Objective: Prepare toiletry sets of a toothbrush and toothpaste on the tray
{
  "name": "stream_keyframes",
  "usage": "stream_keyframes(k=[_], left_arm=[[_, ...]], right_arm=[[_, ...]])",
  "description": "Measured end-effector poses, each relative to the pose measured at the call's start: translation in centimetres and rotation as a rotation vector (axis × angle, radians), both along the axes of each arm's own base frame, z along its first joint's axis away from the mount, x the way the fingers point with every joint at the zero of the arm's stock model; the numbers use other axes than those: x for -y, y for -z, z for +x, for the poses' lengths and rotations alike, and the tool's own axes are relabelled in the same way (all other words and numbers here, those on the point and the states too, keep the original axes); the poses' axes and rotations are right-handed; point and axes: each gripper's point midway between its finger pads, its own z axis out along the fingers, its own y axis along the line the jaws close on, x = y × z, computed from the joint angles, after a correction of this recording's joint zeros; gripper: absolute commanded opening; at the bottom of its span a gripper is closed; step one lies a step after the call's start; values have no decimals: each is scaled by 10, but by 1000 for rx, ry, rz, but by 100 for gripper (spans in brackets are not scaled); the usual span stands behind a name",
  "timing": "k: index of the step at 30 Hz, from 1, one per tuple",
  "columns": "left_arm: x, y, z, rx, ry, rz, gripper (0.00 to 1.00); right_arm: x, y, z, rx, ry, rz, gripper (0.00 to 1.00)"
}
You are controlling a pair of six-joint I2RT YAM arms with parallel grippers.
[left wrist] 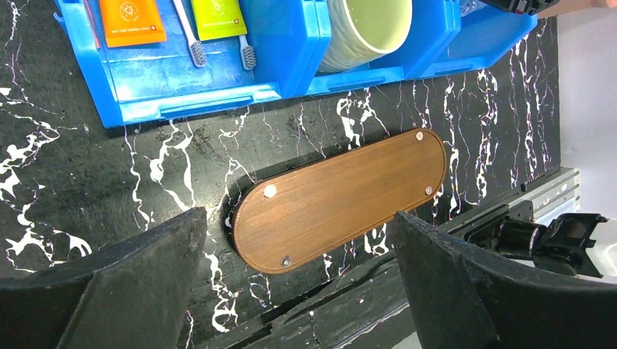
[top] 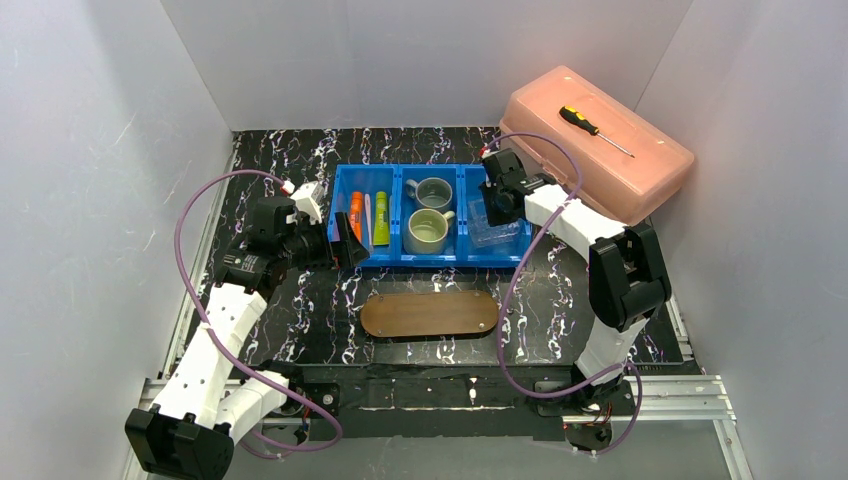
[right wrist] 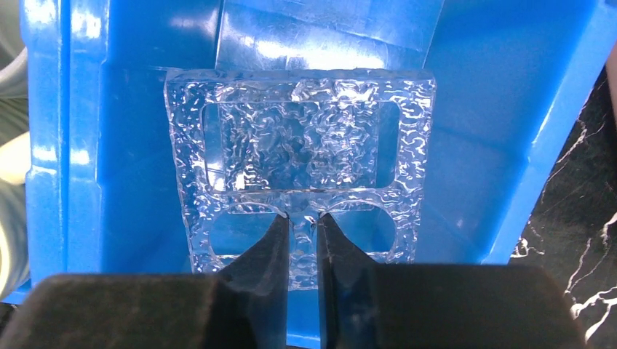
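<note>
1. Tray (top: 430,313) and everything else rest on a black marbled surface (top: 300,310).
2. Far right stands a pink box (top: 640,180), a screwdriver (top: 590,128) on its lid.
3. A blue bin (top: 440,259) sits just beyond the tray.
4. The tray, a brown oval, lies bare between the arms.
5. The left gripper (left wrist: 298,218) hangs spread wide above the bin's front left corner.
6. The right gripper (right wrist: 302,218) pinches the clear holder (right wrist: 298,167) in the bin's right compartment.
7. The grey mug (top: 432,190) and the pale green mug (top: 428,230) fill the middle compartment.
8. The orange tube (top: 356,217), the green tube (top: 382,218) and the toothbrushes (left wrist: 190,36) lie in the left compartment.
</note>
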Motion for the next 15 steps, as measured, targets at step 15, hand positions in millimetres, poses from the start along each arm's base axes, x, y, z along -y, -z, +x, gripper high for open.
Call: stream_keyframes(k=[15], left_arm=[[0,0,0,-1,0,0,98]], right_arm=[[-1,-19,0,22,11,22,1]])
